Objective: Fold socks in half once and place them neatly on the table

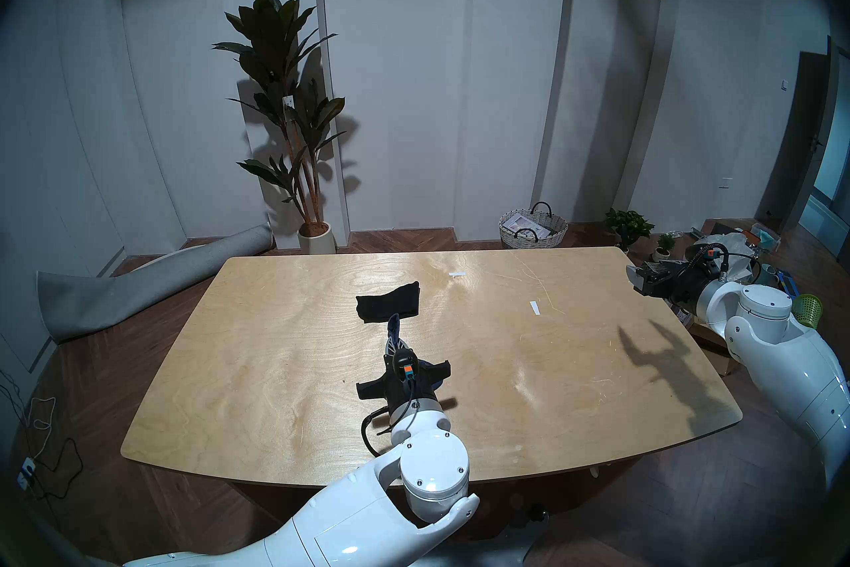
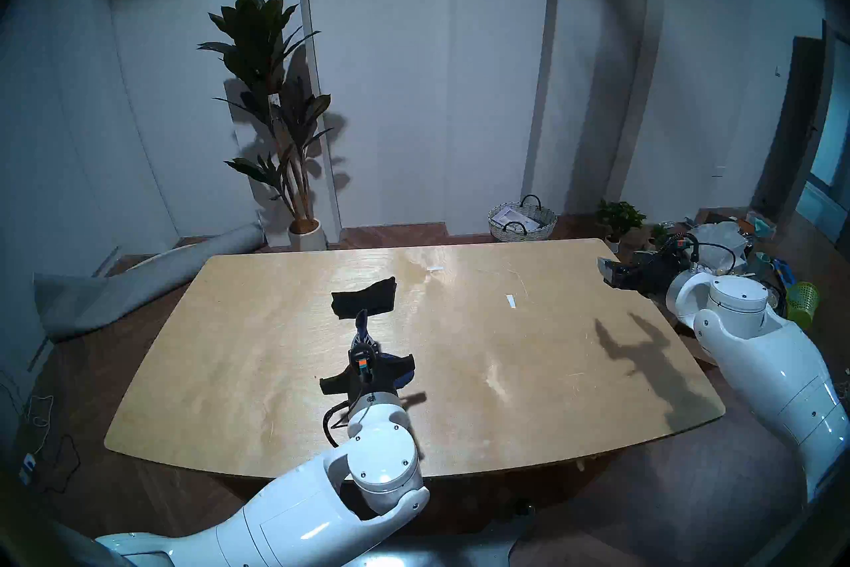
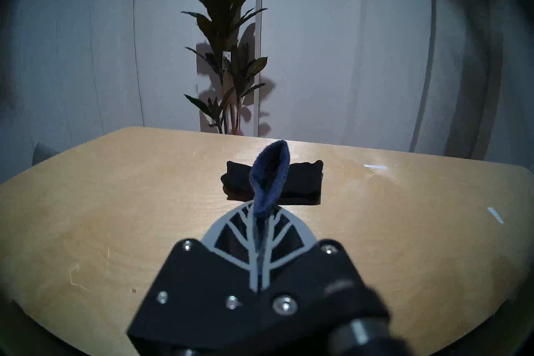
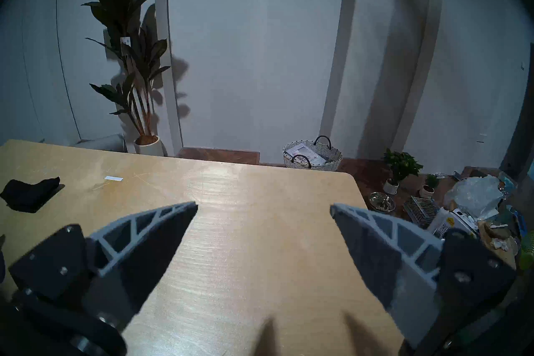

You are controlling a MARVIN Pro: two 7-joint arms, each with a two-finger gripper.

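Two socks are counted. The black sock (image 1: 388,302) lies on the table (image 1: 276,368) toward its far middle, apparently already folded and set aside. The navy sock (image 3: 270,176) is pinched in the closed left gripper (image 3: 260,226), a loop sticking out above the fingers, probably for folding. The right gripper (image 4: 264,208) is held wide apart and empty at the table's right edge, presumably waiting.

The light plywood table (image 1: 276,368) with rounded corners carries a folded black ankle sock (image 1: 388,302) and two small white tape strips (image 1: 534,307), seemingly flat.
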